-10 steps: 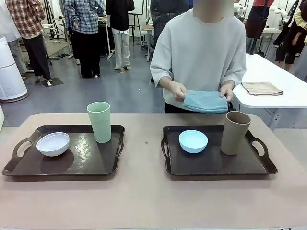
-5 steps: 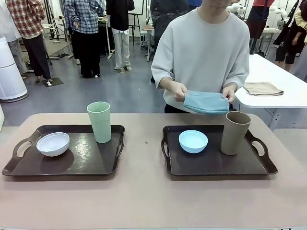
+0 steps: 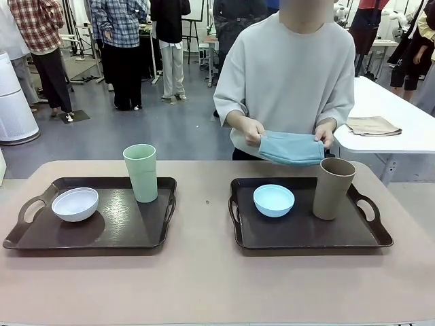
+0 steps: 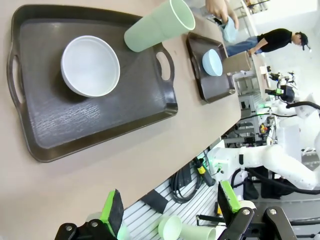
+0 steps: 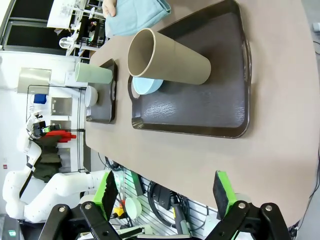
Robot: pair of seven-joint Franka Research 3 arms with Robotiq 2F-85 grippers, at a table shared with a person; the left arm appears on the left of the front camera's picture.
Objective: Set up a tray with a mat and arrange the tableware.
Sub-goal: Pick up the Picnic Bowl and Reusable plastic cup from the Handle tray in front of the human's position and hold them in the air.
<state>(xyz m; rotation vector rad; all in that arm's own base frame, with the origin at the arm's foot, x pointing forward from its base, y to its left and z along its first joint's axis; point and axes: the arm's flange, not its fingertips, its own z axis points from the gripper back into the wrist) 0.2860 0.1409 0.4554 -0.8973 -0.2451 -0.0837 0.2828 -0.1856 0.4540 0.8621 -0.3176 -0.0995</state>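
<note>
The left claw [image 4: 169, 205] and right claw [image 5: 164, 188] are both spread, holding nothing. The person's hands [image 3: 253, 130] grip a folded blue mat [image 3: 292, 147] beyond the right tray [image 3: 299, 235].

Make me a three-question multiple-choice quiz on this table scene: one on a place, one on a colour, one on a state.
1. Where is the white bowl?
A. on the left tray
B. on the bare table
C. on the floor

2. What colour is the tumbler on the right tray?
A. green
B. tan
C. white

3. How is the blue cloth right now?
A. spread flat in a tray
B. held by the person
C. lying on the table

Answers:
1 A, the bowl sits inside the left tray, near its outer handle.
2 B, the tumbler beside the light blue bowl is tan-brown.
3 B, the cloth is gripped at both ends, off the table at its far edge.
</note>
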